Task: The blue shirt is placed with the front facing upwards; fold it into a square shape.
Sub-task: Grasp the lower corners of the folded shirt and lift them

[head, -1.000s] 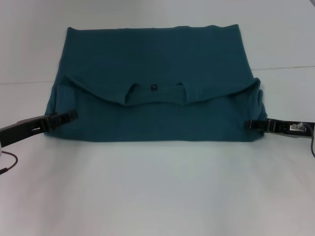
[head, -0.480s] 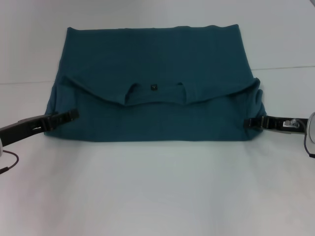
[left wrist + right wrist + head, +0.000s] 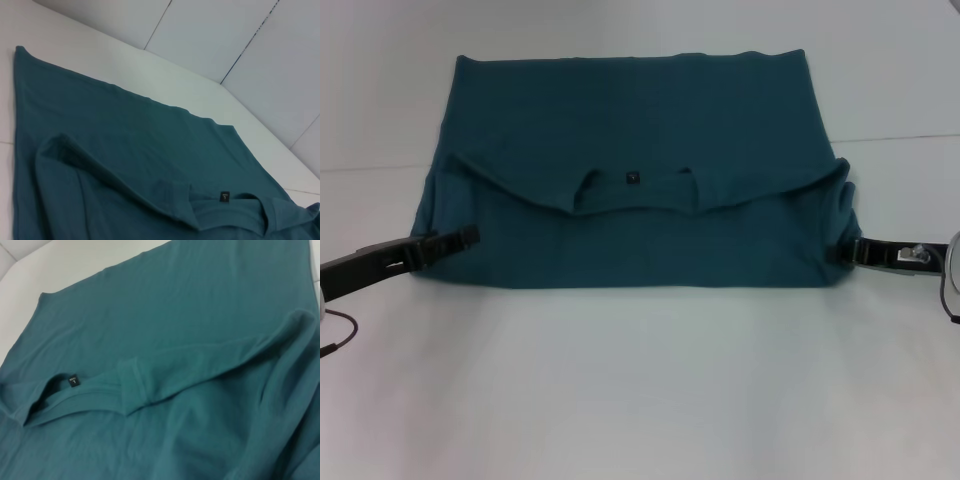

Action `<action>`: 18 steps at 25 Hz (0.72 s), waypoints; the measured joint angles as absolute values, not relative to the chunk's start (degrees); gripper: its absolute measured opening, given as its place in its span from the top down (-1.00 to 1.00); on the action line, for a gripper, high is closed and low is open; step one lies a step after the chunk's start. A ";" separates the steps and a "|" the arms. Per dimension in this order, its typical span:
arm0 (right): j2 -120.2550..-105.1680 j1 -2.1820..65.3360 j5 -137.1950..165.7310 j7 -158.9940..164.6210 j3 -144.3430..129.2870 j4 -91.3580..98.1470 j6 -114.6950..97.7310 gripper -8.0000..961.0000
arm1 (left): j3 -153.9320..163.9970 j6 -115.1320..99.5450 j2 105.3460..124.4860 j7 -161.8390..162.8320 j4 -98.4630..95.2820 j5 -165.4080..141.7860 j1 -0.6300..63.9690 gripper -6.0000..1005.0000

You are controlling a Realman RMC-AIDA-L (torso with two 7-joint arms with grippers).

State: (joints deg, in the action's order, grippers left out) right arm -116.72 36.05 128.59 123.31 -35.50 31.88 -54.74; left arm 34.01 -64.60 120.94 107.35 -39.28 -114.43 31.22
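Close to me the white table point(image 3: 640, 390) is bare, and just beyond it the blue shirt point(image 3: 640, 130) lies folded across the middle, collar and small dark neck label point(image 3: 631, 178) facing up. The left gripper point(image 3: 470, 236) reaches in low at the shirt's left edge and the right gripper point(image 3: 832, 252) at its right edge. The left claw is open; whether the right one, nearly shut and still closing, has caught hold on the cloth, I cannot tell.
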 joint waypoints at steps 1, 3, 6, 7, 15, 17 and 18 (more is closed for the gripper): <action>-116.70 36.00 128.59 123.31 -35.42 31.85 -54.72 0.92 | 34.01 -64.60 120.94 107.35 -39.26 -114.43 31.21 -0.50; -116.67 35.85 128.59 123.31 -35.34 31.82 -54.65 0.97 | 34.01 -64.59 120.94 107.34 -39.21 -114.43 31.16 -0.50; -116.58 35.63 128.55 123.32 -35.24 31.81 -54.61 0.97 | 34.01 -64.55 120.94 107.33 -39.20 -114.43 31.10 -0.50; -116.55 35.57 128.49 123.31 -35.22 31.82 -54.61 0.97 | 34.01 -64.54 120.94 107.32 -39.20 -114.43 31.10 -0.50; -116.33 35.24 128.23 123.31 -35.01 32.32 -54.97 0.97 | 34.01 -64.60 120.94 107.35 -39.20 -114.43 31.01 -0.50; -116.11 35.19 128.23 123.31 -34.96 32.36 -55.06 0.97 | 34.01 -64.90 120.94 107.41 -39.24 -114.44 31.01 -0.50; -115.99 35.13 128.23 123.31 -34.93 32.36 -55.08 0.97 | 34.01 -64.98 120.96 107.44 -39.33 -114.44 31.02 -0.50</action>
